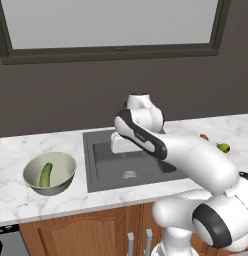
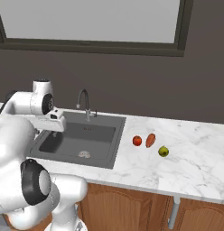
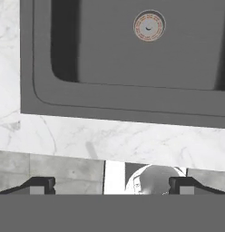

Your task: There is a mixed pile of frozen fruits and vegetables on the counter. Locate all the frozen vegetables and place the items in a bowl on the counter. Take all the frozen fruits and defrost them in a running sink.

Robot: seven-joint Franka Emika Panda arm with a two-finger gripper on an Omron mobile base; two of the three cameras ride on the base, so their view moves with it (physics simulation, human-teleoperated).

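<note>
The dark-green cucumber (image 1: 45, 175) lies inside the pale bowl (image 1: 66, 165) on the counter (image 1: 11, 150) left of the sink (image 1: 146, 167). To the right of the sink (image 2: 100, 131), the round red fruit (image 2: 137, 140), the orange-red carrot piece (image 2: 151, 140) and the yellow-green pear (image 2: 164, 151) rest close together on the marble. The pear (image 1: 223, 147) also peeks past my arm. My gripper (image 3: 112, 185) is open and holds nothing. It hangs above the sink's rim, at the sink's left side (image 2: 54, 125), with the drain (image 3: 149, 26) ahead of it.
A curved grey faucet (image 2: 84, 103) stands behind the basin. A dark wall with a wide window (image 2: 91, 22) rises behind the counter. Brown wooden cabinets (image 2: 132, 207) sit below. My own arm crosses over the sink's right half in the left base view.
</note>
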